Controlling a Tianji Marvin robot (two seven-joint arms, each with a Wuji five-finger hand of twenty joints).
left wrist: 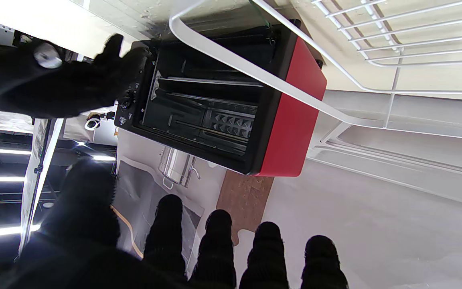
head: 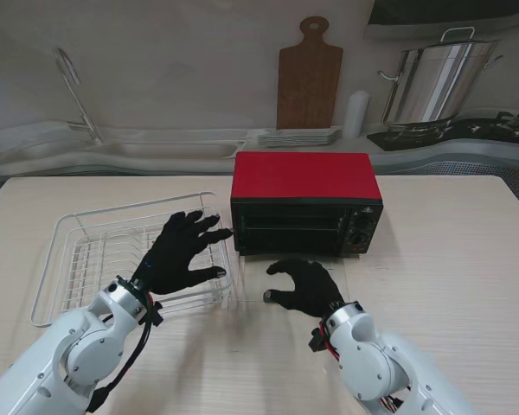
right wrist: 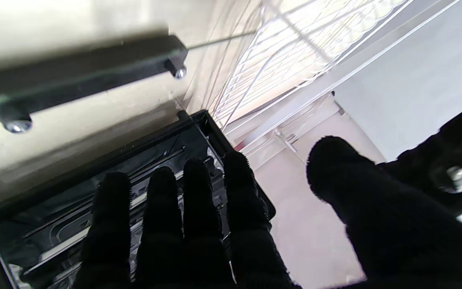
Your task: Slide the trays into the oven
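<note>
Oven (head: 305,201): red, door down, trays (left wrist: 211,102) seated inside.
Left hand (head: 180,255): fingers spread, empty, over wire rack (head: 86,251).
Right hand (head: 307,285): fingers apart, empty.
Handling: trays likely rigid, slick metal; push front edge.

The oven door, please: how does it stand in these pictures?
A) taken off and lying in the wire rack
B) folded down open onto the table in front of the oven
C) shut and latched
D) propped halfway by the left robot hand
B: the glass oven door lies flat on the table before the red oven, whose cavity shows open in the left wrist view, with the right robot hand over the glass.
</note>
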